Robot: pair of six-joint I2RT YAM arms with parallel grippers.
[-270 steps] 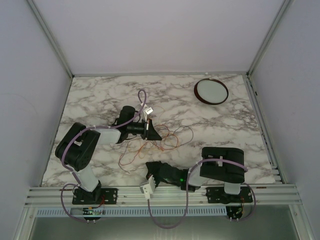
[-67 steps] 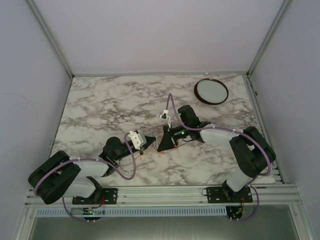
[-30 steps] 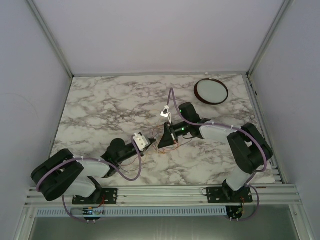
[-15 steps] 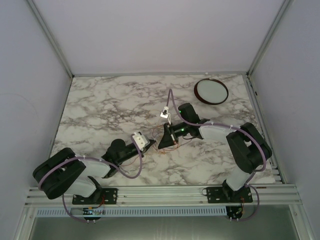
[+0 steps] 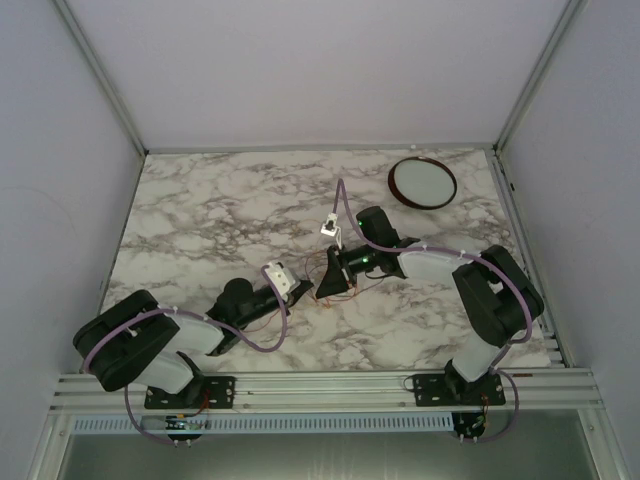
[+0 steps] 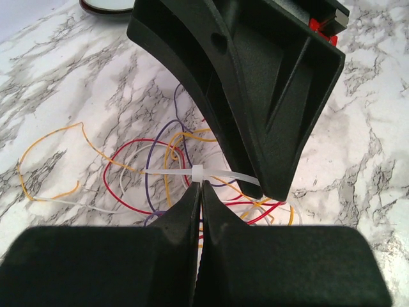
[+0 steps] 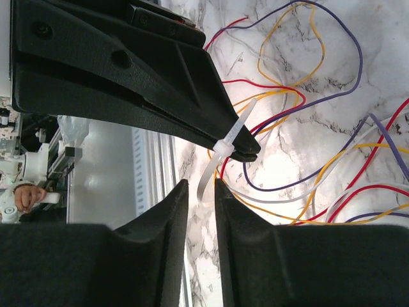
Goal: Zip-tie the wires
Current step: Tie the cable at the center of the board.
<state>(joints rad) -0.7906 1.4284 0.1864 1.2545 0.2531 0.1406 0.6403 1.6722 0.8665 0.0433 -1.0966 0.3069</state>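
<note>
Left wrist: the left tool [image 6: 199,187] is pinched fully together on a white zip tie [image 6: 198,173], just under its head. The tie is held above the wires [image 6: 167,167], which sprawl in red, yellow, purple and white loops on the marble bench [image 6: 358,166].

Right wrist: the right tool [image 7: 200,185] shows a narrow gap. The tie's loose end reaches into it, but I cannot tell whether it is gripped.

Top: both tools meet mid-bench at the wires. Well apart, a dark-rimmed round dish [image 5: 423,206] shows a plain white inside.
</note>
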